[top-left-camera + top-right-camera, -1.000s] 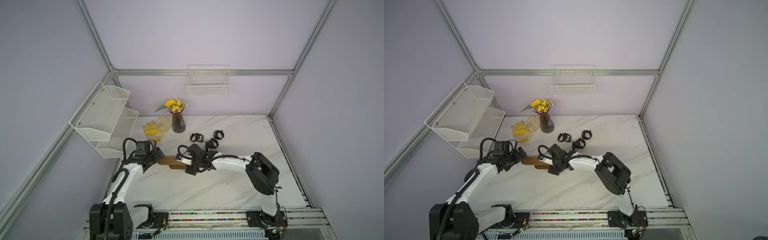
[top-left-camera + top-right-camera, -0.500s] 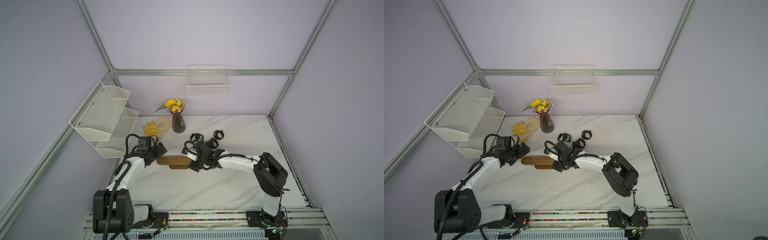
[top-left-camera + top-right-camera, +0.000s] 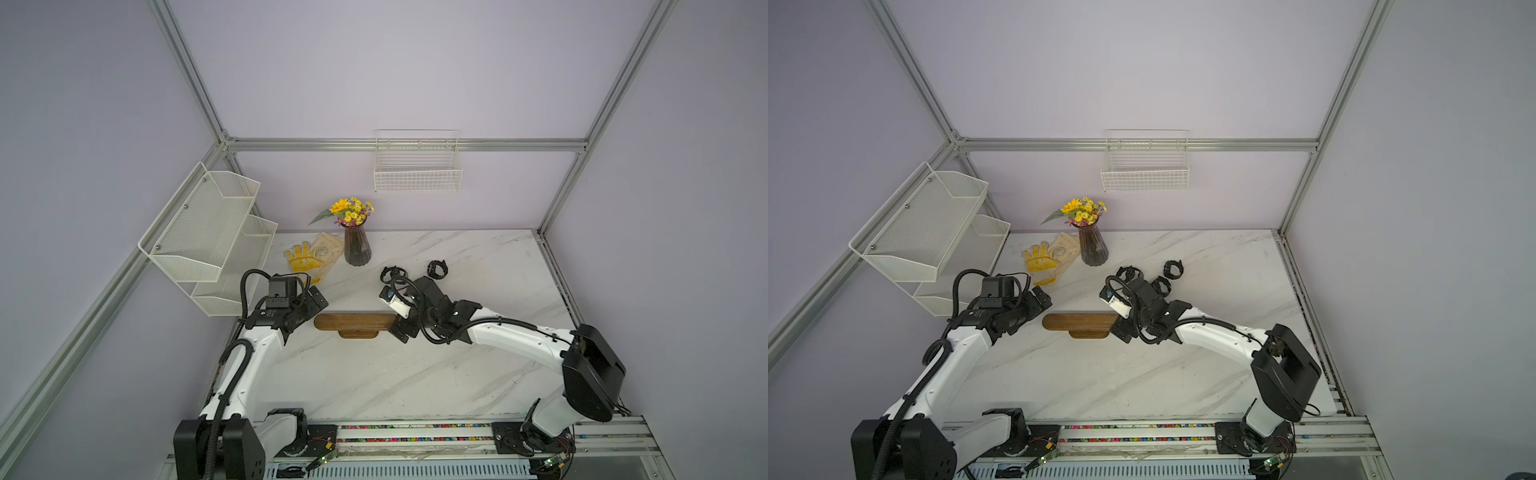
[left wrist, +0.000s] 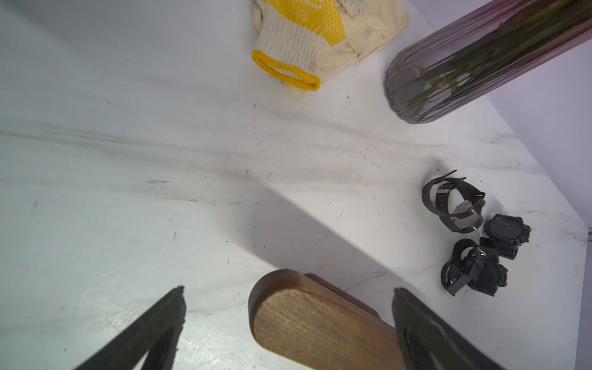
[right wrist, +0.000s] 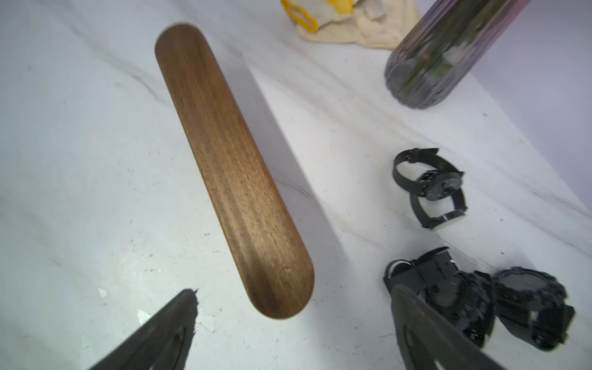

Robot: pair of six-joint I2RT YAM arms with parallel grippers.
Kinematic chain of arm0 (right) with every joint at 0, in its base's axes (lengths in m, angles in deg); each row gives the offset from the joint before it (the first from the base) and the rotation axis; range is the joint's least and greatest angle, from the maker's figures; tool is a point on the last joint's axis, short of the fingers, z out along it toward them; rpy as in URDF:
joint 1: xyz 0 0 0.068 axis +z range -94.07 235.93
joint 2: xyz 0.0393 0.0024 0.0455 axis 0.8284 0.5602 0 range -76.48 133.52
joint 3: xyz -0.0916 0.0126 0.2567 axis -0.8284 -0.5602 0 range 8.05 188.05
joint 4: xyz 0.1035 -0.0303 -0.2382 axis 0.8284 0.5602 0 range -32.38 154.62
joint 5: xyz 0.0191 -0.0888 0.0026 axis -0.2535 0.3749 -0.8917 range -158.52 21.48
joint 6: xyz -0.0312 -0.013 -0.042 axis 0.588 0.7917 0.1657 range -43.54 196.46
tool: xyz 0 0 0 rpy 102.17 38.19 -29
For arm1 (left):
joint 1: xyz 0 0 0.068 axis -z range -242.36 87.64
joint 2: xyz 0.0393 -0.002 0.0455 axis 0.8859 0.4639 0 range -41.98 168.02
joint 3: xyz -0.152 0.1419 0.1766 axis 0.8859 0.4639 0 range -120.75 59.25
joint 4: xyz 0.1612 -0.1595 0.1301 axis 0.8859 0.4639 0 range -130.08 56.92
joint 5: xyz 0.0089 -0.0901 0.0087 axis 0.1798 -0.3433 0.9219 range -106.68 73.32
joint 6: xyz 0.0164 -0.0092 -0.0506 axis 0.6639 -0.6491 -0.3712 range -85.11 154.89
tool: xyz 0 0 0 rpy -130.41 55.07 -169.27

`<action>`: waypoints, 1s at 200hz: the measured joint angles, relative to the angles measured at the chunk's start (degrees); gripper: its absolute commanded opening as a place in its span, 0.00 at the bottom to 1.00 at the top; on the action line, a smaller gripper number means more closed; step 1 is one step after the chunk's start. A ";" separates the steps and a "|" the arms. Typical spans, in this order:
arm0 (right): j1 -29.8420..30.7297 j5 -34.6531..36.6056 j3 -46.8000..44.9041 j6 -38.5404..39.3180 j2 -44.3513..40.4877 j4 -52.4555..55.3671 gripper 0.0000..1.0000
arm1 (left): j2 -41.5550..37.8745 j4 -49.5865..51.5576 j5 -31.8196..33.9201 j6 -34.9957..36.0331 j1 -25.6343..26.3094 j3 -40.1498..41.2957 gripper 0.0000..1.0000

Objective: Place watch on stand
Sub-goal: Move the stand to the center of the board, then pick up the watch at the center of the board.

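The stand (image 3: pixel 353 322) (image 3: pixel 1079 322), a brown wooden bar on an oval base, lies crosswise mid-table. My left gripper (image 3: pixel 316 300) (image 4: pixel 288 289) is open at its left end; the bar's rounded tip (image 4: pixel 320 326) sits between the spread fingers, untouched. My right gripper (image 3: pixel 395 312) (image 5: pixel 294 290) is open at the right end, with the bar (image 5: pixel 230 166) stretching away just ahead of its jaws. Three black watches lie behind the right gripper: a slim one (image 5: pixel 429 185) (image 3: pixel 1127 273) and two chunky ones (image 5: pixel 448 288) (image 5: pixel 531 307) close beside one right finger.
A dark vase of yellow flowers (image 3: pixel 356 249) and yellow-and-cream gloves (image 3: pixel 309 257) sit at the back left of the marble table (image 3: pixel 415 374). A white mesh shelf (image 3: pixel 208 232) hangs on the left wall, and a wire basket (image 3: pixel 417 166) on the back wall.
My right gripper has drawn back to the right, from over the stand's bar to its right end. The left gripper has shifted slightly toward the back. The stand has not moved.
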 measured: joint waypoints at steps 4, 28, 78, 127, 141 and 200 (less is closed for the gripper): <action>-0.55 0.07 -0.09 -1.01 -1.36 -0.11 0.97 | -1.09 0.33 0.31 0.04 0.00 -0.09 1.00; -5.88 -0.28 -0.48 -6.73 -5.95 -0.94 0.96 | -6.40 1.05 0.44 0.85 0.37 -0.11 1.00; -20.79 -1.44 2.75 -18.75 0.42 -0.98 0.84 | -7.58 1.03 -1.09 4.00 9.57 -0.55 1.00; -25.57 -0.92 13.79 -23.50 16.22 1.01 0.65 | -10.27 -1.53 -2.75 6.97 12.70 -0.52 1.00; -26.03 -0.37 17.16 -24.00 20.57 2.10 0.64 | -11.63 -2.32 -2.97 7.39 12.72 -0.50 1.00; -26.64 2.93 25.86 -24.57 31.06 6.27 0.63 | -12.96 -3.85 -3.17 8.26 12.72 0.57 1.00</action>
